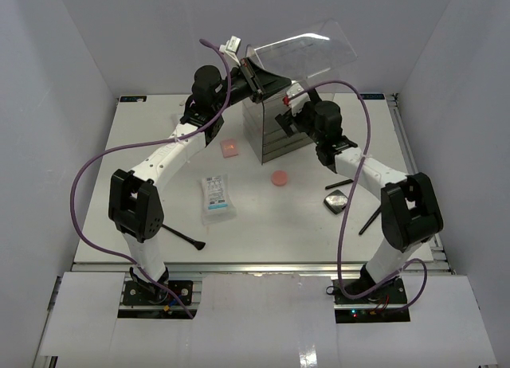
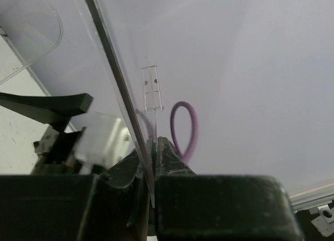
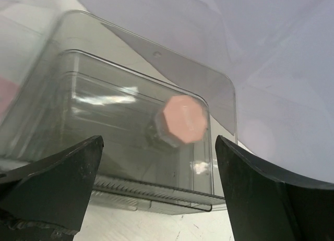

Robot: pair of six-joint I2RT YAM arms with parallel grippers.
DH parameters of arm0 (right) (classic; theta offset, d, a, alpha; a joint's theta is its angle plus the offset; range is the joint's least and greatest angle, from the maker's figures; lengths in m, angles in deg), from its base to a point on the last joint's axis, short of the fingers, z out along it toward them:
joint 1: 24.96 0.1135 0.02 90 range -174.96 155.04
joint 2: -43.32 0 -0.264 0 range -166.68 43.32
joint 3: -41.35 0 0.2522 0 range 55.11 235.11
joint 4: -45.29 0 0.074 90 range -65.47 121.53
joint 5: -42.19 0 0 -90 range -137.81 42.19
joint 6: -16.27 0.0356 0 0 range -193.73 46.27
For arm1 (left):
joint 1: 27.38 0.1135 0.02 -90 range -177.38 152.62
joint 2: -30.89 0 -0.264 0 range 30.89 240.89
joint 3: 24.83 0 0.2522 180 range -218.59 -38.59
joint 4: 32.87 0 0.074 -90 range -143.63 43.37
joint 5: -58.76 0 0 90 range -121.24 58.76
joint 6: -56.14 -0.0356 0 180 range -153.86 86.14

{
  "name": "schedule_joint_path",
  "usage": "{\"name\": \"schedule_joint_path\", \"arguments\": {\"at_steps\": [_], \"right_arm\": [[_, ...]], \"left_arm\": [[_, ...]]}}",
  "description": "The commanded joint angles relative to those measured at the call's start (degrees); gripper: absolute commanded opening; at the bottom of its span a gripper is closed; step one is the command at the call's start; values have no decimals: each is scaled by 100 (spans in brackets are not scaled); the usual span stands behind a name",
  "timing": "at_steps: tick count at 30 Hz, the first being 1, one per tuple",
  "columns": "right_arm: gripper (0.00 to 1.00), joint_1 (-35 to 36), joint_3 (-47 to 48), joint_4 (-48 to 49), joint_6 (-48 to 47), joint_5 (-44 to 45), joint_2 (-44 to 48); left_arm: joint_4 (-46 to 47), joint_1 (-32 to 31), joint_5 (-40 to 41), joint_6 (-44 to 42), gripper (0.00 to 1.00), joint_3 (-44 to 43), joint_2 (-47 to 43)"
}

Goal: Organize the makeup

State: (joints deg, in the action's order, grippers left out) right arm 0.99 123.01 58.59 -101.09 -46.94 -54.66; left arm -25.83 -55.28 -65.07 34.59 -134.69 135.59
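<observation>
My left gripper (image 1: pixel 253 72) (image 2: pixel 154 147) is shut on the edge of the clear lid (image 1: pixel 307 51) (image 2: pixel 120 89) and holds it raised above the clear box (image 1: pixel 275 133). My right gripper (image 1: pixel 288 117) (image 3: pixel 159 142) stands open at the box's right side. A pink faceted compact (image 3: pixel 183 119) lies inside the box (image 3: pixel 115 126), apart from the fingers. On the table lie a pink square pad (image 1: pixel 230 148), a round pink compact (image 1: pixel 279 178), white sachets (image 1: pixel 217 197), a black faceted compact (image 1: pixel 336 201) and thin black brushes (image 1: pixel 339 183) (image 1: pixel 369 221) (image 1: pixel 183 236).
The box has dark drawers in its front and stands at the back middle of the white table (image 1: pixel 159 137). Purple cables (image 1: pixel 96 165) loop from both arms. White walls close in the sides and back.
</observation>
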Motion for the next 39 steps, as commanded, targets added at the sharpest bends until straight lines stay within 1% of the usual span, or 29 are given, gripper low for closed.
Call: {"name": "schedule_joint_path", "arguments": {"at_steps": [1,3,6,9,11,13,14,16,17,19,22,25,27,30,34,39], "right_arm": [[95,24,-385,-526,-104,-1720,938],[95,36,-554,-1148,-562,-2708,1233],[95,84,-841,-2218,-1001,-3655,1540],[95,121,-1256,-2408,-970,-3915,1733],[94,132,-1587,-2416,-697,-3748,1755],[94,148,-1673,-2444,-247,-3367,1613],[94,166,-1675,-2469,-223,-3188,1536],[95,236,-1700,-2467,244,-2723,1293],[97,291,-1689,-2408,614,-2242,1111],[98,462,-1580,-2399,967,-1657,896],[94,674,-1678,-1910,1499,-728,575],[92,954,-1813,-1295,1603,-126,376],[91,973,-1709,-1286,1812,-122,166],[92,975,-1543,-1268,1954,324,-96],[93,973,-1309,-1303,2029,618,-358],[94,973,-1191,-1335,2080,617,-523]], "left_arm": [[877,39,7,-261,8,-103,-288],[866,39,23,-288,8,-81,-311],[898,39,25,-288,8,-33,-328],[944,39,18,-279,8,61,-357],[964,39,22,-279,8,115,-393],[969,40,17,-288,8,153,-415],[970,48,16,-288,8,154,-407],[978,48,-10,-288,8,171,-416],[978,48,-19,-288,8,171,-425],[987,48,-27,-297,8,206,-425],[995,48,-36,-305,8,239,-450],[1031,65,-45,-305,8,267,-442],[1045,65,-54,-305,8,294,-451],[1071,74,-54,-290,8,317,-451],[1104,77,-86,-270,8,320,-442],[1127,83,-102,-262,8,342,-434]]}}
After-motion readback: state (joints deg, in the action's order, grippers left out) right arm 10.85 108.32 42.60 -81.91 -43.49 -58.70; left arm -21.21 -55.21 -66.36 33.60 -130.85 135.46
